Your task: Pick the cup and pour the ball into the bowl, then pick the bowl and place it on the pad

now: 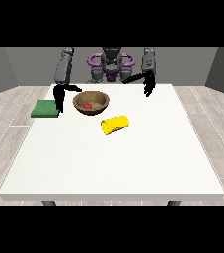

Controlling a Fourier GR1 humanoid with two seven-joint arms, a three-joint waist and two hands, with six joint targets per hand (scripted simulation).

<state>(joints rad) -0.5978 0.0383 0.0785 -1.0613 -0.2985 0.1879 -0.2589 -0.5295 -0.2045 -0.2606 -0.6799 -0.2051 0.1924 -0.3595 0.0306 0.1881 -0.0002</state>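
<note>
Two hands hover over the white table, neither holding anything. Hand at the view's left hangs between pad and bowl, fingers pointing down and released, likely placed to take the bowl next. Hand at the view's right hangs apart, fingers released. Ball, red, sits inside the round wooden bowl, upper centre-left. Cup, yellow, cylindrical, lies tipped on its side just below the bowl, apparently poured out. Pad: flat green square.
</note>
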